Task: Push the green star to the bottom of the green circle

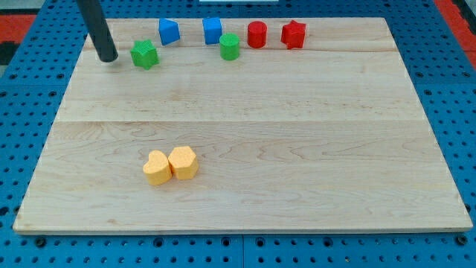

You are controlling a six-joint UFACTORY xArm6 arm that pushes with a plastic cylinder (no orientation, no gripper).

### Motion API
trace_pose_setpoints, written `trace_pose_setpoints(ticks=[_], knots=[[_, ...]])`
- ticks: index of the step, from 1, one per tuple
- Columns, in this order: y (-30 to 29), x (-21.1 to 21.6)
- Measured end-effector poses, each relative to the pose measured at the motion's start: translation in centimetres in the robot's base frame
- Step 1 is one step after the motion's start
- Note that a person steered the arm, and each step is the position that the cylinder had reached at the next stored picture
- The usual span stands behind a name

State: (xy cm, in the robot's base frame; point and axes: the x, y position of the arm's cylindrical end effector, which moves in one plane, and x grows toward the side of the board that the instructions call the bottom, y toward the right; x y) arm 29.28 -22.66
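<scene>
The green star (pixel 145 54) lies near the board's top left. The green circle (pixel 230 46) stands to its right, in the top row of blocks. My tip (pixel 108 57) rests on the board just left of the green star, a small gap apart from it. The dark rod rises from the tip toward the view's top left.
A blue block (pixel 169 31) and a blue cube (pixel 213 30) sit along the top edge. A red cylinder (pixel 256 34) and a red star (pixel 294 34) lie right of the green circle. Two yellow blocks (pixel 170 164) touch each other at lower left. The wooden board (pixel 297 149) lies on a blue pegboard.
</scene>
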Motion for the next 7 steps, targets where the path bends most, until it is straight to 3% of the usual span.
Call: trace_pose_setpoints(ticks=[1, 2, 6, 7], knots=[[-0.6, -0.3], [3.6, -0.3], [7.7, -2.8], [10.3, 0.8]])
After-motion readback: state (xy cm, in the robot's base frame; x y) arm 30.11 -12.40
